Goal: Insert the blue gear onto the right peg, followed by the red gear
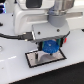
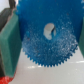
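Item: flat round bright blue toothed plastic gear (image 2: 47, 34), clamped in the white arm's gripper (image 1: 48, 46), hanging just above the grey black-rimmed rectangular plate (image 1: 35, 59). Advice: centre its hole over the peg, lower squarely, then release.

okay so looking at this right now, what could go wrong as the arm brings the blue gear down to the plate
1. Misalignment: the blue gear hangs low over the plate, and it hides the top of the right peg in the exterior view. If hole and peg are off, the gear may jam or sit tilted.
2. The wrist view shows something pale inside the gear's hole, but it is too blurred to confirm centring.
3. A red piece shows at the wrist view's edge; whether the descent could nudge it is unclear.
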